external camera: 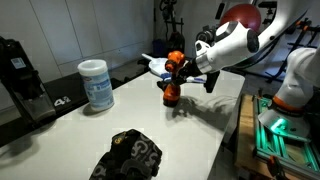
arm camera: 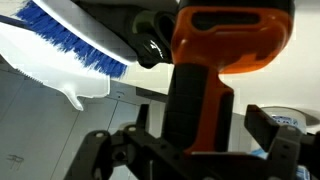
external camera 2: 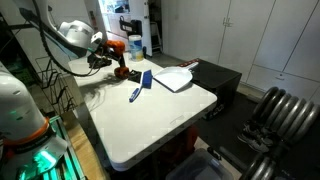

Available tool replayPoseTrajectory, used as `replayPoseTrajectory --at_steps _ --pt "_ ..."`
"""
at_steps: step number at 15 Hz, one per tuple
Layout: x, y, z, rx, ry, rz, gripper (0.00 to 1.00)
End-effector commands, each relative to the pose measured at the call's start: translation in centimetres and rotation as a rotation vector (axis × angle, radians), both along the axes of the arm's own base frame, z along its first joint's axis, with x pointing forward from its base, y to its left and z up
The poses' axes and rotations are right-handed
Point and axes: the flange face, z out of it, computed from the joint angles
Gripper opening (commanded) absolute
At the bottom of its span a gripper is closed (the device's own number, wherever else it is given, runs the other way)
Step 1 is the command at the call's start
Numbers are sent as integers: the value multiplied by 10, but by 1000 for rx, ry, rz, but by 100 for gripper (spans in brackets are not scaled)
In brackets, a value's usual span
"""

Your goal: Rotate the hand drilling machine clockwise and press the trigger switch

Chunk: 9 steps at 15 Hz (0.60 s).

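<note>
The hand drill (external camera: 171, 80) has an orange body and a black handle, and stands upright on the white table (external camera: 70, 135). It shows in both exterior views (external camera 2: 119, 62). My gripper (external camera: 186, 72) reaches it from the side and is also in an exterior view (external camera 2: 104, 60). In the wrist view the drill's handle (arm camera: 200, 95) stands between my two fingers (arm camera: 205, 135). A narrow gap shows on each side of the handle, so the jaws are open around it. The trigger is not clearly visible.
A white dustpan (external camera 2: 172, 78) and a blue brush (external camera 2: 135, 93) lie just beyond the drill, and show in the wrist view (arm camera: 60, 45). A white wipes canister (external camera: 96, 85) stands further along the table. A black crumpled object (external camera: 128, 155) lies near the table's edge.
</note>
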Motion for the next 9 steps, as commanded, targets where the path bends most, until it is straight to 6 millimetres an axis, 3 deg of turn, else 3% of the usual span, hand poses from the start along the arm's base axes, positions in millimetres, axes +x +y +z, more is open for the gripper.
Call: replayPoseTrajectory --at_steps 1,5,9 --pt "3 -3 -3 20 -12 -1 96" --pt "4 -4 -4 20 -10 -5 94" --pt "5 -3 -6 24 -3 -4 77"
